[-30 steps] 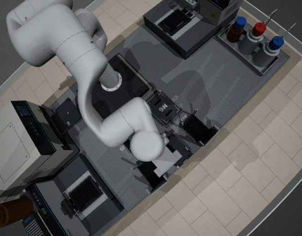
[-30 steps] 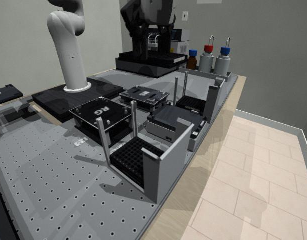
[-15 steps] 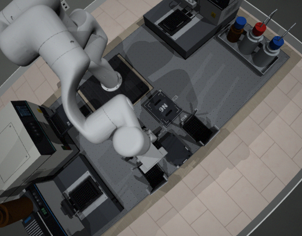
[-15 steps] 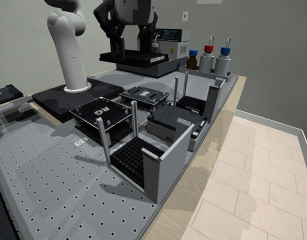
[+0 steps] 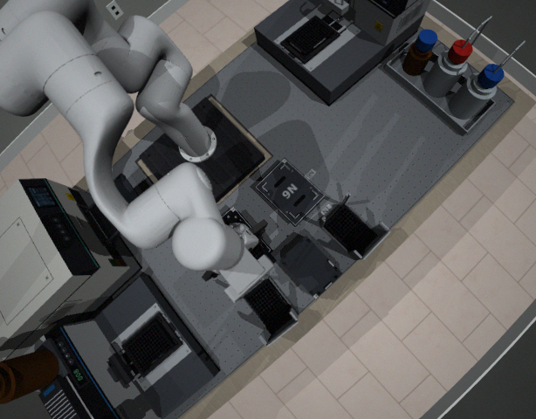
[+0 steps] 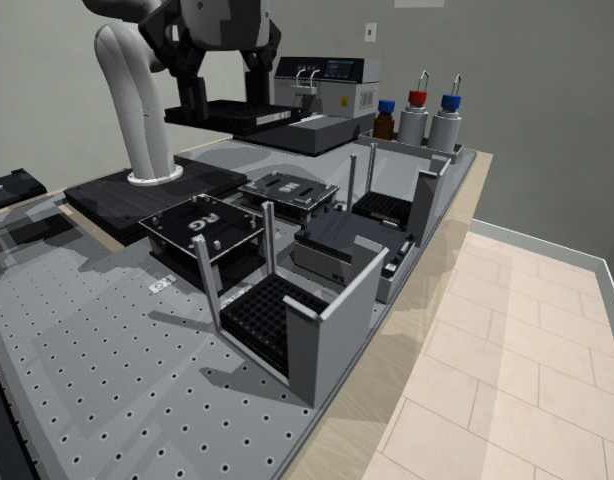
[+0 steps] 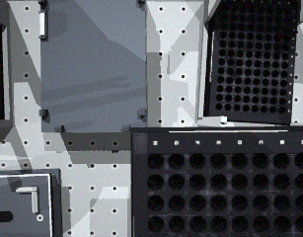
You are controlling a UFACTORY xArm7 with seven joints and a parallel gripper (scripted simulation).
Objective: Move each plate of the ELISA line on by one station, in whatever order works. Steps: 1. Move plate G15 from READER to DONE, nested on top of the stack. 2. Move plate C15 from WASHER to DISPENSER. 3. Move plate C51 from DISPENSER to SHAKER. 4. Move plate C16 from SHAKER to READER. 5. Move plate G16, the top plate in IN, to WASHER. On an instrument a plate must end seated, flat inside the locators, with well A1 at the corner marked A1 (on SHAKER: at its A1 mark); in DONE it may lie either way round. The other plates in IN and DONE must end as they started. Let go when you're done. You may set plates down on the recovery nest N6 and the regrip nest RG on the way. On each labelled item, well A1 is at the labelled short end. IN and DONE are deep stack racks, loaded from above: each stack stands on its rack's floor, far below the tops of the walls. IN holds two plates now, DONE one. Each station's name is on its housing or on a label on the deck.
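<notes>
My gripper [image 6: 222, 111] is shut on a black well plate [image 6: 229, 117] and holds it level, high above the deck, over the area around the RG nest [image 6: 204, 222]. The held plate fills the lower right of the wrist view [image 7: 220, 183]. In the overhead view the arm hides most of the gripper. The shaker platform [image 5: 304, 261] between the two racks is bare; it also shows in the wrist view [image 7: 92, 69]. Black plates sit in the near rack [image 6: 276, 320], in the far rack [image 6: 382, 206], on the dispenser [image 5: 309, 37] and on the washer [image 5: 148, 345].
The N6 nest [image 5: 288, 191] is bare. The racks' tall posts and walls rise beside the shaker. Three bottles [image 5: 457, 67] stand at the far right corner. The big reader housing [image 5: 37, 252] stands at the left. The arm base [image 6: 152, 175] is behind RG.
</notes>
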